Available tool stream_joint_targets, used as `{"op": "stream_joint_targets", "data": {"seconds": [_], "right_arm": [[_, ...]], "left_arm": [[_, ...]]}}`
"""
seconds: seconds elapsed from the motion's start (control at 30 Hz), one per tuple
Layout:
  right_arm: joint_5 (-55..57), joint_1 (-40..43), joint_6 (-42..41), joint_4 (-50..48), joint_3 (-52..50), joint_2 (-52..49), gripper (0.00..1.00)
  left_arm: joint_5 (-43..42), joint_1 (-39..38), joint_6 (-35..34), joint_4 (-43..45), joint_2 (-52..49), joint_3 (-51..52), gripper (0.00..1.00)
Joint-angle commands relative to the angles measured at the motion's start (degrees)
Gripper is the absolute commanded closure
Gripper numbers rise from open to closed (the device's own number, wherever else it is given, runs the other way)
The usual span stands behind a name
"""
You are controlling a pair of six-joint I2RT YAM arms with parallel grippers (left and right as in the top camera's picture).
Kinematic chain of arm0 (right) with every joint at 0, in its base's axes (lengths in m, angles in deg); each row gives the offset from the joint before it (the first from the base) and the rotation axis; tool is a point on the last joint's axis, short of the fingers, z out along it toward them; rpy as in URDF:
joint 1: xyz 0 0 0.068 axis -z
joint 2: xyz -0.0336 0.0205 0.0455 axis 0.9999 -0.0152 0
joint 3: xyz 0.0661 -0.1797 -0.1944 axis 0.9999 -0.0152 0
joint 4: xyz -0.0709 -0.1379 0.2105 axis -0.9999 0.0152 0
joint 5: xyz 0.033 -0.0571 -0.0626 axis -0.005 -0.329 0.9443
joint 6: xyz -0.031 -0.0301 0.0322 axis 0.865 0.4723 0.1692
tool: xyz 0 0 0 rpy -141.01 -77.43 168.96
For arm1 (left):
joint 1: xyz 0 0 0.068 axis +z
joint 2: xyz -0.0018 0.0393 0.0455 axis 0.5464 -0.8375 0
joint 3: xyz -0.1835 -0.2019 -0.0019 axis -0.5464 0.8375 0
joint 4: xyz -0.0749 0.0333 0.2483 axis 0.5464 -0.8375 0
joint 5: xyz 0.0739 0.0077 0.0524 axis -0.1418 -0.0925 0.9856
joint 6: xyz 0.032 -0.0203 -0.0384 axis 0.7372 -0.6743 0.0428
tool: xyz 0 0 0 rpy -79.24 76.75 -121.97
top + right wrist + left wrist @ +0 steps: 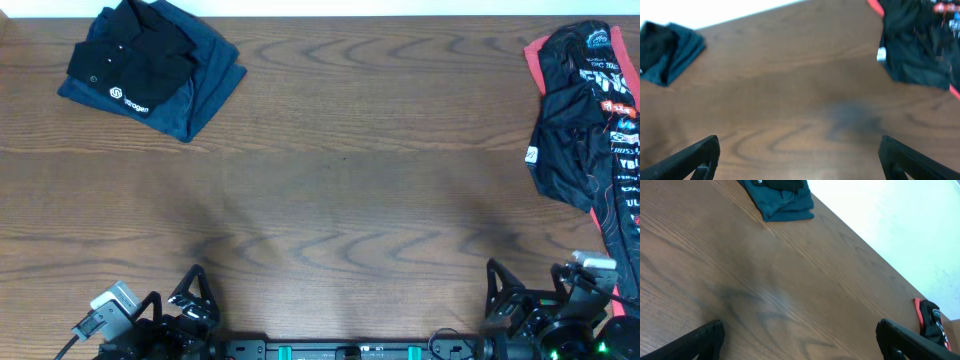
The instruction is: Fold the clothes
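Observation:
A folded stack of clothes, a black shirt on a dark teal one (150,68), lies at the table's far left; it shows in the left wrist view (782,197) and the right wrist view (667,47). A crumpled black, red and blue printed garment (590,120) lies unfolded at the right edge, also in the right wrist view (917,47) and the left wrist view (932,322). My left gripper (190,295) (800,340) is open and empty at the front left. My right gripper (505,290) (800,157) is open and empty at the front right.
The brown wooden table (330,180) spans the whole view. A white wall or floor lies past the far edge (900,220). The arm bases sit along the front edge (340,350).

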Motion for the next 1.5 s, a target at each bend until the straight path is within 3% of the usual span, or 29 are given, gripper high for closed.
{"op": "stream_joint_targets", "data": {"seconds": [0.0, 0.4, 0.8, 1.1, 1.2, 1.47], "right_arm": [[2.78, 0.42, 1.20, 1.36, -0.15, -0.07, 0.01], [4.70, 0.39, 3.91, -9.16, -6.27, 0.35, 0.01], [-0.52, -2.21, 4.87, -46.10, -39.82, 15.43, 0.01], [-0.04, -2.54, 4.46, -69.66, -52.72, 15.96, 0.01], [0.85, -2.54, 4.98, -74.16, -55.65, 15.96, 0.01], [4.87, -2.49, 5.33, -73.35, -55.87, 15.98, 0.01]], "left_arm": [[-0.57, 0.04, -0.52, 0.20, -0.04, -0.02, 0.02], [-0.57, 0.04, -0.52, 0.20, -0.04, -0.02, 0.02], [-0.57, 0.04, -0.52, 0.20, -0.04, -0.02, 0.02], [-0.55, 0.04, -0.52, 0.22, -0.04, -0.02, 0.02], [-0.57, 0.04, -0.52, 0.20, -0.04, -0.02, 0.02], [-0.57, 0.04, -0.52, 0.20, -0.04, -0.02, 0.02]]}}
